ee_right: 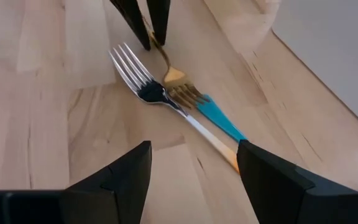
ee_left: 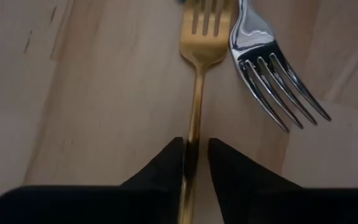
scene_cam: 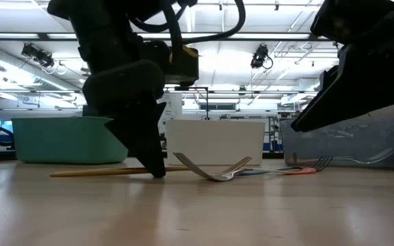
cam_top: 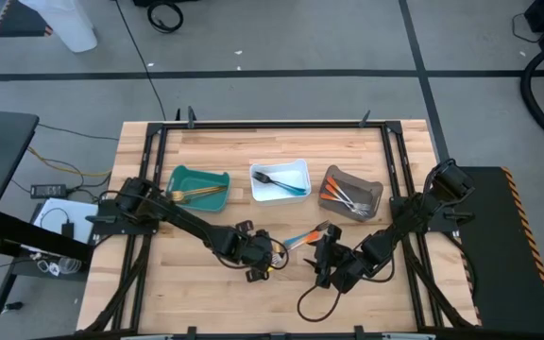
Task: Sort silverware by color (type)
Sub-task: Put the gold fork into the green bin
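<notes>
A gold fork lies on the wood with its handle between the fingers of my left gripper, which is closing on it near the table's middle front. Its head rests on a blue-handled piece. A fork with a silver head and an orange-tipped handle lies beside them. My right gripper is open and hovers just right of this cluster, touching nothing. My left gripper is closing on the gold fork's handle between its two fingers, a short way behind the head. The fingers come from above, pointing down, one on each side of the handle. The fork lies flat on the table, its handle's free end sticking out.
Three bins stand in a row behind the cluster: a teal bin with gold pieces, a white bin with a blue-handled fork, and a grey-brown bin with orange-handled forks. Bare wood lies toward the near edge.
</notes>
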